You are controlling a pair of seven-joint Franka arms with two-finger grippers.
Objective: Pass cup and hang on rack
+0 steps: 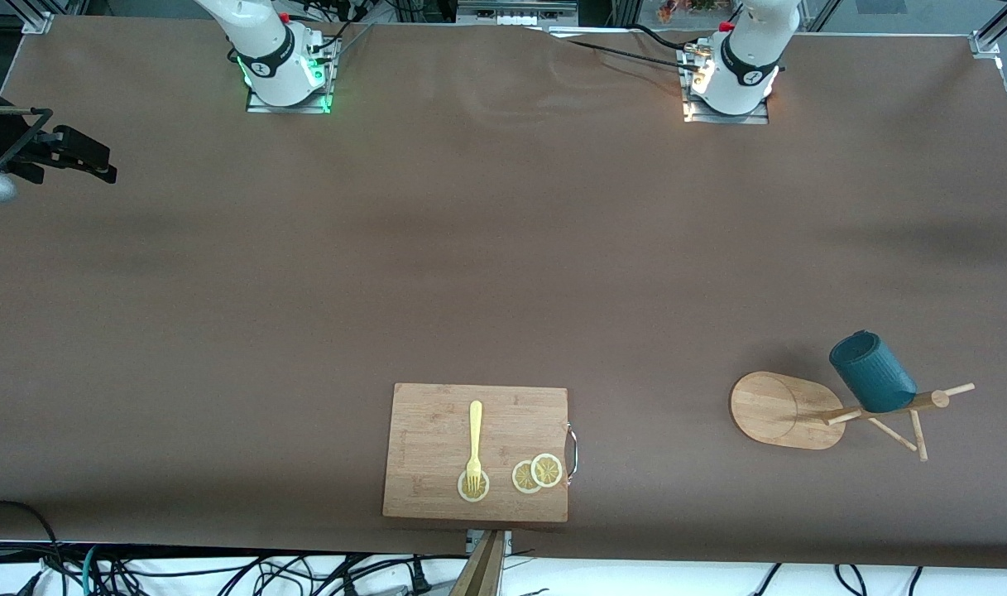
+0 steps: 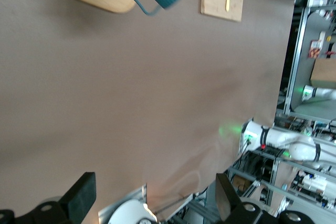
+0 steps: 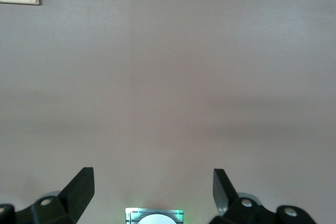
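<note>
My brown worktop [image 1: 503,273] is mostly bare. The teal cup [image 1: 872,372] hangs on the wooden mug rack [image 1: 788,410], toward the left arm's end. So I park the left gripper [image 2: 152,198] and right gripper [image 3: 152,192] high, fingers wide, holding nothing.

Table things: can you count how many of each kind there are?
Cup, hanging on the rack: 1
Rack: 1
Cutting board: 1
Fork, on the board: 1
Lemon slices, on the board: 3
Total: 7
</note>
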